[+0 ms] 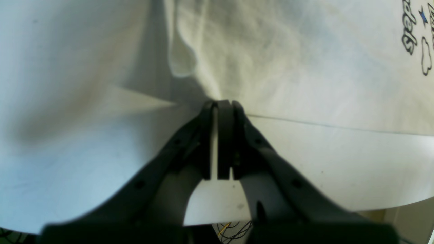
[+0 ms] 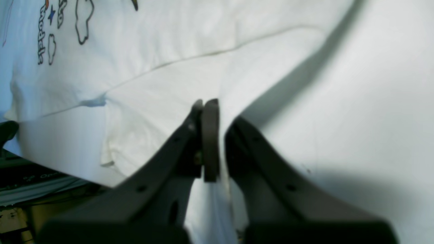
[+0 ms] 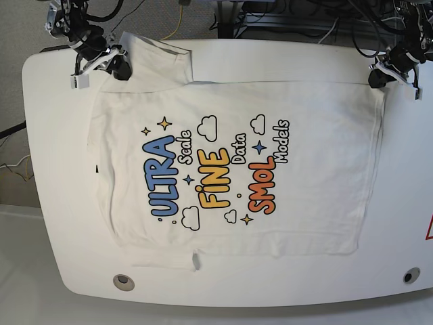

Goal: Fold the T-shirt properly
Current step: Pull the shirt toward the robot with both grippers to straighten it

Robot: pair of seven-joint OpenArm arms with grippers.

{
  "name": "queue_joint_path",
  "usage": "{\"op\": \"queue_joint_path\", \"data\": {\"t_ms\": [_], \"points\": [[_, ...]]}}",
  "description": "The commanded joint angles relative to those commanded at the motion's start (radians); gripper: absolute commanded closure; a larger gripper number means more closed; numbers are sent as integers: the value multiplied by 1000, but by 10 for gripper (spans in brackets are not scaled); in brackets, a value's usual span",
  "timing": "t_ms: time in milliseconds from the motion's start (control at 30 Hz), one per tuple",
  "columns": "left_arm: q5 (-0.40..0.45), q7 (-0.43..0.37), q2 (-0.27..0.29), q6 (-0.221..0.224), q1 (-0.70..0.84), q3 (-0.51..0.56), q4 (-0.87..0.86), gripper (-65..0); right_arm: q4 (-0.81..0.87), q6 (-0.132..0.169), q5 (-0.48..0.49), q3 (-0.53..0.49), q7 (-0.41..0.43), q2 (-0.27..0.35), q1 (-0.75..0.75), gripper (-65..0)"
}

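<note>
Left pincer is squeezed tight on the edge of the T-shirt. Its two black tips press together with a bit of white cloth caught between them, and the cloth pulls up into a small peak right at the tips. In the base view this left pincer sits at the far right corner of the shirt, at the bottom hem.

Right pincer is pinched on the shirt too, with a strip of white cloth running down between its two tips. In the base view the right pincer is at the far left corner, by the sleeve and shoulder.

Between the two pincers the T-shirt lies flat and spread out on the white worktop, print side up. The words ULTRA, FINE and SMOL show in blue, yellow and orange, with little clouds and stars around them.
</note>
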Motion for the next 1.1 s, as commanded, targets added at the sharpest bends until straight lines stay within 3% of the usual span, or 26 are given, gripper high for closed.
{"op": "queue_joint_path", "data": {"t_ms": [567, 1100], "points": [[6, 8, 1, 6, 37, -14, 5, 0, 94, 27, -4, 13, -13, 3, -54, 0], [0, 11, 8, 2, 149, -78, 141, 0, 278, 24, 1, 144, -53, 0, -175, 0]]}}
